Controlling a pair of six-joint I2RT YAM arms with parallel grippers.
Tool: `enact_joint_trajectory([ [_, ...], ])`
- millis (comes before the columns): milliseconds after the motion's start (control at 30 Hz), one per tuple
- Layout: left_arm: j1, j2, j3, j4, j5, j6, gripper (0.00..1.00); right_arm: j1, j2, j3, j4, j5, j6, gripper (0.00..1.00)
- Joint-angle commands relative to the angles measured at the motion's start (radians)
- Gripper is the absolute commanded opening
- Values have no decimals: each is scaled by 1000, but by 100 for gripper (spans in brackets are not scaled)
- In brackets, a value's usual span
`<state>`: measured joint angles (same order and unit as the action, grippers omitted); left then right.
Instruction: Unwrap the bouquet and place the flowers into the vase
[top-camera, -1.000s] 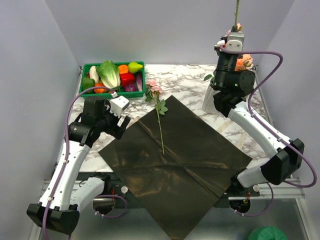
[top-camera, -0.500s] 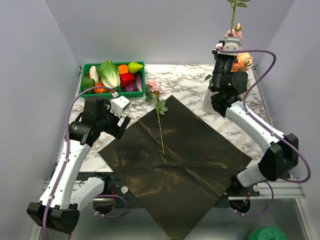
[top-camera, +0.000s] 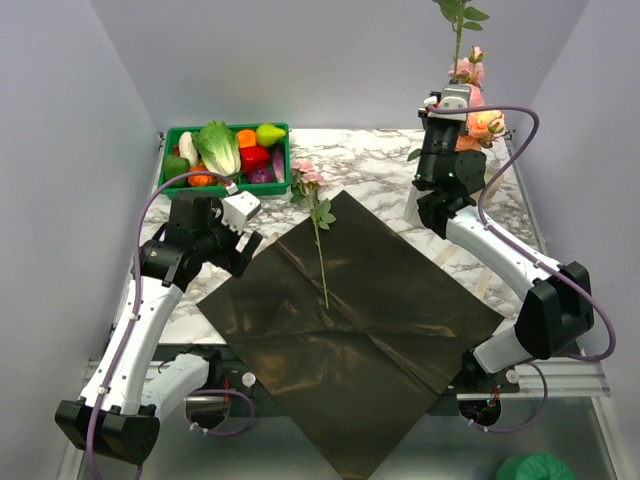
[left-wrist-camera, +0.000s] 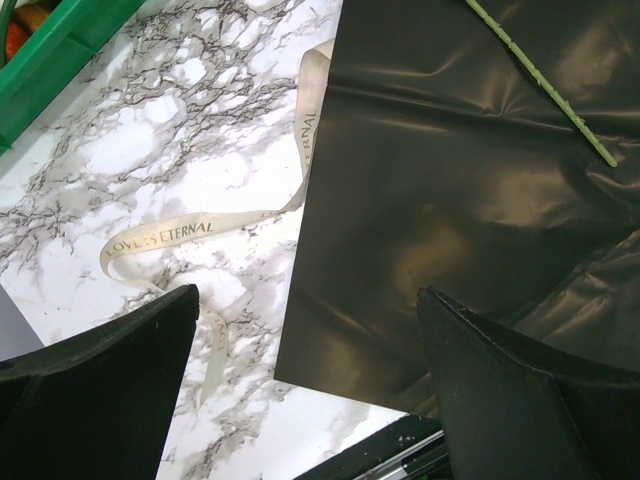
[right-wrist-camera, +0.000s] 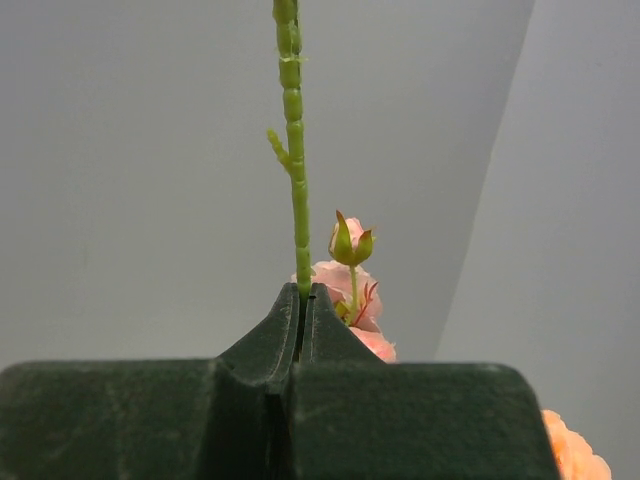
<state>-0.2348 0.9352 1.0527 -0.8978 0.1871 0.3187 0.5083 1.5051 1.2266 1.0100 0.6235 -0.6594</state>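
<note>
One stem (top-camera: 458, 48) stands lower than a second ago: the right gripper (top-camera: 456, 92) has carried it down and a touch to the left, so its leaves now show at the top of the overhead view. The left arm, the dark paper (top-camera: 350, 330) and the loose rose (top-camera: 320, 235) lying on it have not moved.

Seen from the right wrist, the jaws are pinched tight on the thin green stem, which rises straight up out of the slit between them. A pink bud (right-wrist-camera: 350, 240) and pink blooms sit just behind the fingertips. Peach roses (top-camera: 485, 123) crowd beside that gripper, over the white vase (top-camera: 413, 205), which shows only as a sliver behind the arm.

The left gripper (left-wrist-camera: 307, 297) hangs with its jaws spread wide and nothing between them, over the near-left edge of the paper. The cream ribbon (left-wrist-camera: 160, 235) curls on the marble table (top-camera: 370, 160) below it, and the loose rose's stem end lies well off to the far side. The green crate (top-camera: 225, 150) of toy vegetables sits at the far left
</note>
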Motion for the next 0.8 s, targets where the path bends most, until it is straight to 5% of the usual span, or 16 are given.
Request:
enact_joint_trajectory([
  [0, 6, -6, -7, 17, -17, 11, 99, -7, -17, -21, -28, 65, 70, 10],
  [33, 6, -6, -7, 19, -17, 10, 99, -5, -32, -27, -46, 76, 84, 21],
  [267, 6, -7, 6, 13, -11, 8, 99, 21, -121, -140, -106, 139, 190, 37],
  [367, 6, -6, 12, 10, -5, 5, 99, 42, -143, -171, -154, 162, 213, 64],
  [533, 6, -12, 15, 5, 2, -4, 99, 91, -226, -217, -247, 240, 303, 78],
  [633, 6, -16, 13, 5, 9, -9, 99, 136, -285, -226, -465, 216, 458, 88],
  [767, 6, -22, 23, -1, 14, -15, 99, 231, -330, -271, -629, 357, 590, 91],
])
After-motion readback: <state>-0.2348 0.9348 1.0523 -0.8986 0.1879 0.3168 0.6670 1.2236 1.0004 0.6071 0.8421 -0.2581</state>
